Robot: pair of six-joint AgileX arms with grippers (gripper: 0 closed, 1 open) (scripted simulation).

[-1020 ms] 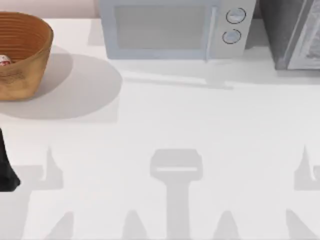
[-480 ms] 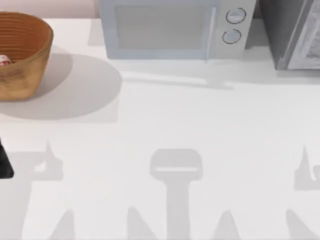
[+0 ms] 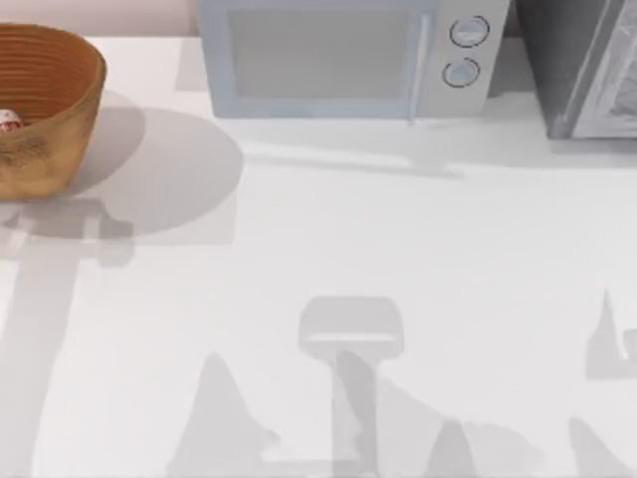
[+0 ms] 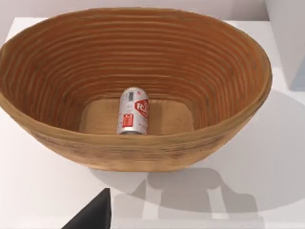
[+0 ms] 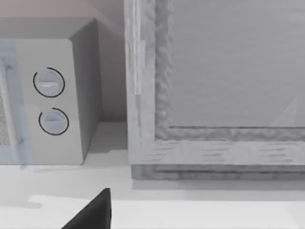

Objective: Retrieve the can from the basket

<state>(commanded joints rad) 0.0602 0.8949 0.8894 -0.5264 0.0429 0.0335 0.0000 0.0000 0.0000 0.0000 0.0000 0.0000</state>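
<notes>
Can [image 4: 134, 111] lying on basket [image 4: 143, 152] floor, walls well apart; end effector state unclear.

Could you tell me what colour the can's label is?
The can is whitish with red markings, clearest in the left wrist view.

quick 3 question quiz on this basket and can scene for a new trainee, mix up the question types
1. True or false: the can stands upright in the basket.
2. Multiple choice: in the top view, the basket sits at the table's A) far left, B) centre, C) far right.
3. Short answer: which appliance with two round dials stands at the back of the table?

Key
1. False: it lies on its side on the basket floor.
2. A.
3. The microwave.
</notes>
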